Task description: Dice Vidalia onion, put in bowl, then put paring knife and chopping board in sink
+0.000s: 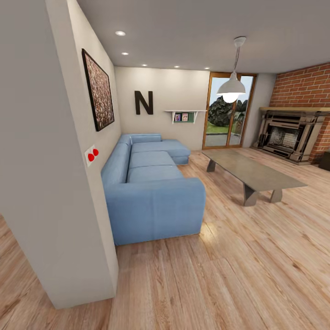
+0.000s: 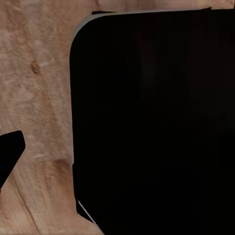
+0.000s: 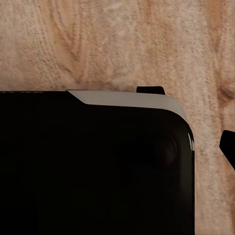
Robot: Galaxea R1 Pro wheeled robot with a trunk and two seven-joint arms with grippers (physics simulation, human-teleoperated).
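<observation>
A living room: blue sofa (image 1: pixel 151 183) against the wall, grey coffee table (image 1: pixel 254 172) on wood floor (image 1: pixel 238 275). I cannot tell either tool's state.

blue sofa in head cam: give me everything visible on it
The blue sofa is an L-shaped sectional in what looks like plain fabric. It stands on the wooden floor with its long back against the left wall, under a framed picture. The chaise end reaches toward the far wall with the letter N. Seat cushions are flat and bare. A broad armrest faces the camera. The low grey coffee table stands apart, to its right.
</observation>
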